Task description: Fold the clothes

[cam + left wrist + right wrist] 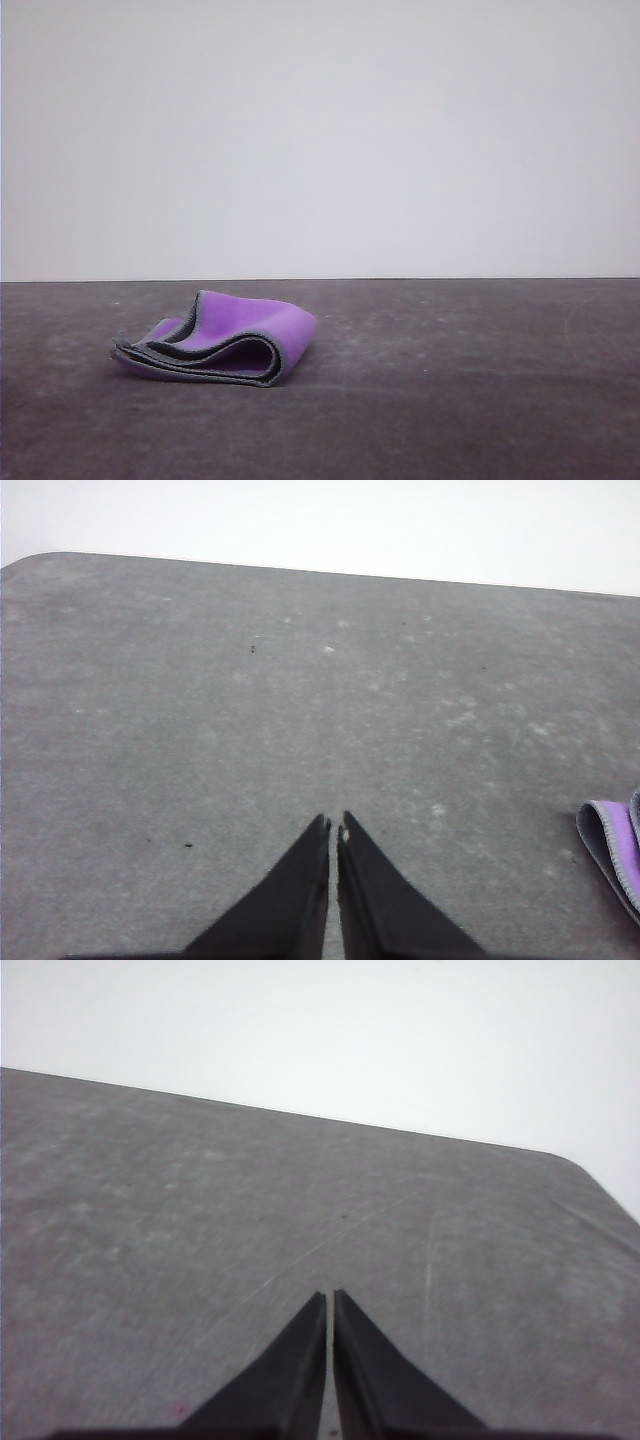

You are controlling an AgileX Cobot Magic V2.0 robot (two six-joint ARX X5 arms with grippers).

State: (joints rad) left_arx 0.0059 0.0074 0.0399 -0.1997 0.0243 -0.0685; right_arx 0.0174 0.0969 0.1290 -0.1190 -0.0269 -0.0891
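The clothes (222, 338) are one small cloth lying folded in layers on the dark table, left of centre in the front view, purple face up with a grey hem along the edges. A corner of the clothes (615, 852) shows in the left wrist view, well off to the side of my left gripper (333, 826). That gripper is shut, its black fingertips together above bare table. My right gripper (330, 1298) is shut too and hangs over bare table with nothing between its fingers.
The dark grey table (480, 380) stretches to a far edge against a plain white wall (320, 130). A rounded table corner (580, 1165) shows in the right wrist view, and another table corner (30, 562) in the left wrist view.
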